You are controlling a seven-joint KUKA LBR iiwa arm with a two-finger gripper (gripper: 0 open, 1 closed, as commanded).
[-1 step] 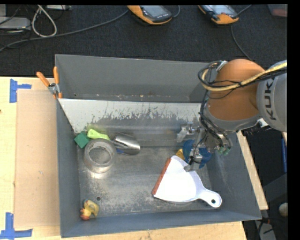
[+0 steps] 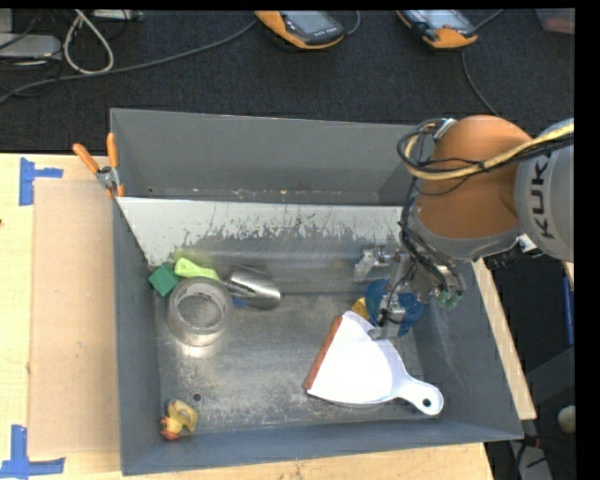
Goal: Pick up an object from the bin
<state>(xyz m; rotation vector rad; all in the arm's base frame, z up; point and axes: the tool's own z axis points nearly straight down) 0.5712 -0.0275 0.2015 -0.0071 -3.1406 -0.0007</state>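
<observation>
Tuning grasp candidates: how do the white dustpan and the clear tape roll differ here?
The white dustpan is opaque, fan-shaped and has a handle; the clear tape roll is a see-through ring. The dustpan is the larger of the two. It lies in the right half of the bin, just below the gripper; the tape roll lies at the left, beside green pieces. Both rest on the bin floor.

Robotics lab: KUKA arm over grey bin, cables & 2 orange handheld units on dark carpet.

The claw half hides a blue thing.
</observation>
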